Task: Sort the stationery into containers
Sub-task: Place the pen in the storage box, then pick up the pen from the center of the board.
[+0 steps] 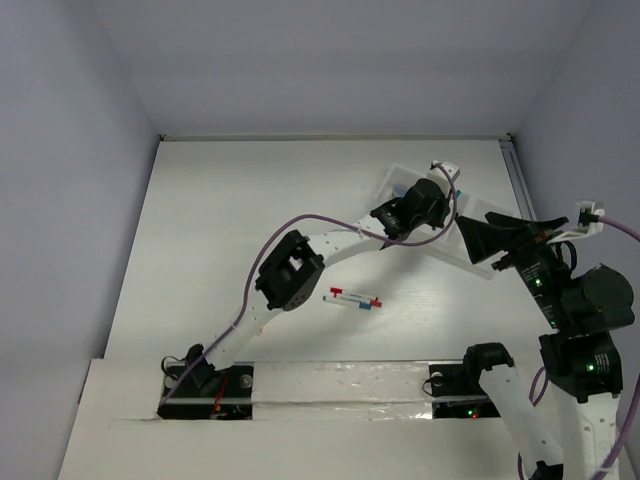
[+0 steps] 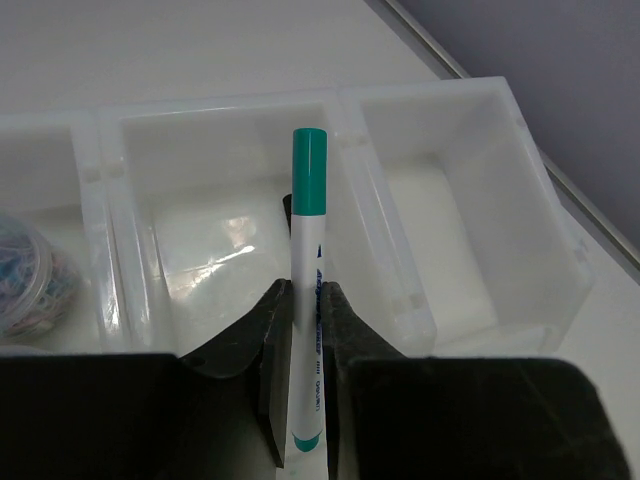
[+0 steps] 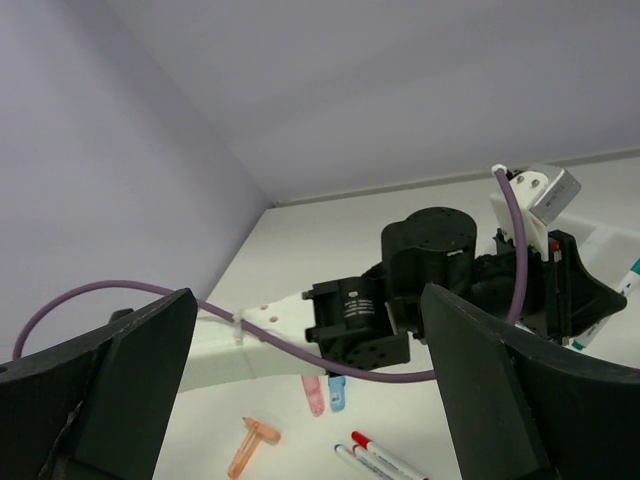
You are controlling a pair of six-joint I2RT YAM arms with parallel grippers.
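Clamping a teal-capped pen (image 2: pixel 308 200), the left gripper (image 2: pixel 305 330) hangs over the tray (image 2: pixel 470 95) at upper right of the overhead frame. Beside it, the right gripper (image 3: pixel 315 400) has its fingers wide apart; two pens (image 1: pixel 353 299) lie at frame centre

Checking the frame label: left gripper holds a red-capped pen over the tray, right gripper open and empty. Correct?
One error: the pen has a teal cap, not red; the left wrist view shows it. The rest stands: the left gripper holds it over the tray, and the right gripper is open and empty.
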